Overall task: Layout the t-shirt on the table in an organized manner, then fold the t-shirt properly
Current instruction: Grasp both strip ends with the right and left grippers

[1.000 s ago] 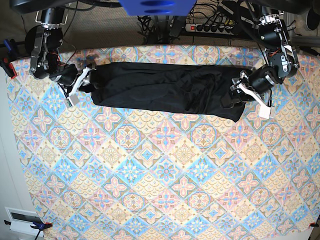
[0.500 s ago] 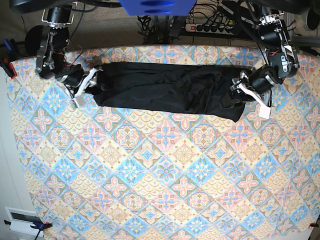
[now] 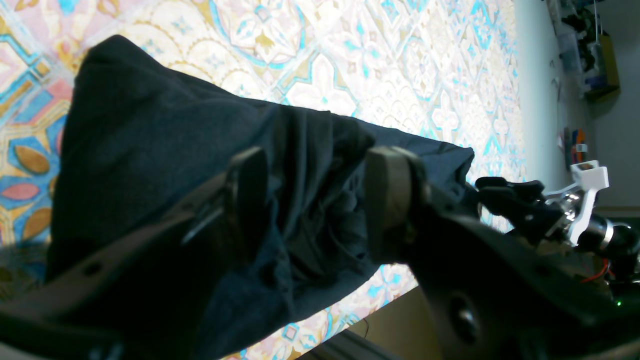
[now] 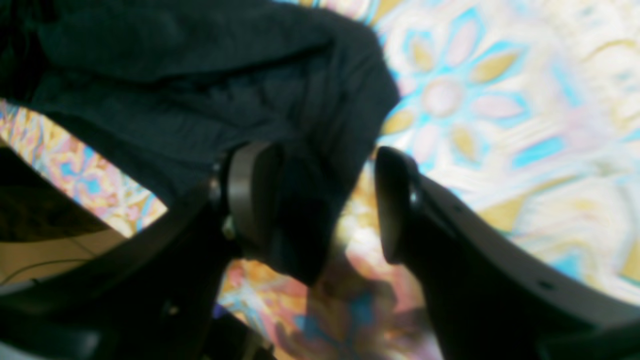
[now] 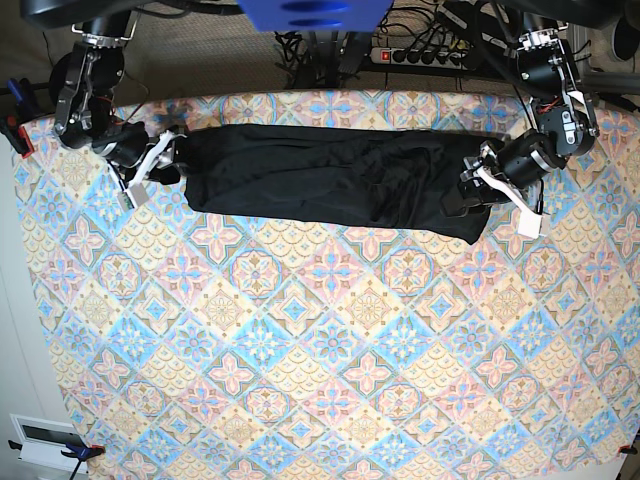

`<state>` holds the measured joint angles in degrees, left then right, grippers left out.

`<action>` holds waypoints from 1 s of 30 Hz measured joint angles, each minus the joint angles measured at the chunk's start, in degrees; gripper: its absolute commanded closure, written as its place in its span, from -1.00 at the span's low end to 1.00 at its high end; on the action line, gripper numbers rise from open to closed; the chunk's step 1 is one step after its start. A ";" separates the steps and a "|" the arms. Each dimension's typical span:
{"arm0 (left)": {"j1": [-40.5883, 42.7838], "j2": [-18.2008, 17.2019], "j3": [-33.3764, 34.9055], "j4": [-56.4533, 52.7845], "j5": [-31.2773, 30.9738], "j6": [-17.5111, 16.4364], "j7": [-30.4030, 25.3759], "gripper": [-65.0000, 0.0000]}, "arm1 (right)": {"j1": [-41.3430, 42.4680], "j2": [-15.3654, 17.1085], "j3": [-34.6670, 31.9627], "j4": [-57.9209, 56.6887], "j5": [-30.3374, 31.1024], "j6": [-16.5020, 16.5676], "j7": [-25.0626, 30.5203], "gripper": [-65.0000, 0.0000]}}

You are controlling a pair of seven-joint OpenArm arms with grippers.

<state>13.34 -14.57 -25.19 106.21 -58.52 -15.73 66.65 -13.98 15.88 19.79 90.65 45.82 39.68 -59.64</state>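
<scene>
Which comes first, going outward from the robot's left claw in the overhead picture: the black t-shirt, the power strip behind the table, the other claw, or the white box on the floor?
1. The t-shirt: its end lies between the left claw's fingers, at the picture's right.
2. The power strip: behind the table, up and left of that claw.
3. The right claw: at the shirt's opposite end.
4. The white box: bottom-left corner, on the floor.

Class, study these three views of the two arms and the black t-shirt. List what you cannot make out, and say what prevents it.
- Right wrist view: motion blur; whether the right gripper grips the t-shirt is unclear.
- Left wrist view: the left gripper covers the cloth behind its fingers.
- Base view: the t-shirt is a bunched band; sleeves and collar hidden in folds.
- Base view: the table is cut off at the bottom edge.
</scene>
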 measured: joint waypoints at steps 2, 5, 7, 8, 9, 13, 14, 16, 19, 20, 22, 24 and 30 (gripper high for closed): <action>0.00 -0.02 0.00 0.00 0.00 0.00 -0.02 0.06 | 0.07 -0.07 -2.47 -1.51 -0.09 0.07 0.50 0.06; 0.02 0.09 0.00 0.00 -0.02 -0.02 0.00 0.06 | 0.52 -0.28 -4.39 -3.69 1.29 0.22 2.47 0.06; 0.02 -0.04 0.00 0.00 0.04 0.00 0.00 0.06 | 0.50 -0.46 -5.03 -4.42 1.40 0.22 4.20 0.07; -0.02 -0.02 0.00 0.00 0.00 0.00 -0.07 0.06 | 0.50 -0.66 -5.49 -4.42 1.38 0.17 4.90 0.07; 0.00 -0.02 0.00 0.00 -0.02 0.00 -0.04 0.06 | 0.50 -0.70 -6.08 -4.48 1.38 0.17 5.16 0.07; 0.02 -0.04 0.00 0.00 -0.02 0.00 0.00 0.06 | 0.81 -2.01 -8.59 -4.48 1.40 0.20 5.55 0.07; -0.02 -0.04 0.00 0.00 0.00 0.00 0.00 0.06 | 0.81 -2.51 -8.70 -4.48 1.46 0.22 5.68 0.07; 0.00 -0.04 0.00 0.00 0.00 0.00 0.00 0.06 | 0.66 -2.69 -8.83 -4.46 1.62 0.26 5.62 0.07; 0.00 -0.04 0.00 0.00 0.00 0.00 0.00 0.06 | 0.55 -2.75 -6.82 -3.82 1.60 0.63 4.39 0.07; 0.00 -0.02 0.00 0.00 0.00 0.00 0.00 0.06 | 0.33 -2.97 -5.09 -3.15 1.27 0.59 3.39 0.07; 0.02 -0.04 0.00 0.00 0.00 0.00 0.00 0.06 | -0.26 -2.58 -1.77 -1.81 0.44 -0.20 2.80 0.07; 0.00 -0.04 0.00 0.00 0.02 0.00 0.00 0.06 | -0.72 -2.05 0.90 -0.68 -0.37 -0.28 1.25 0.07; 0.02 0.13 0.00 0.00 -0.02 0.00 0.00 0.06 | -1.84 -2.40 2.93 -0.70 -0.11 -0.20 0.22 0.07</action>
<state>13.37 -14.44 -25.19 106.21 -58.54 -15.73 66.65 -15.81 13.47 22.72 89.95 45.71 39.48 -59.42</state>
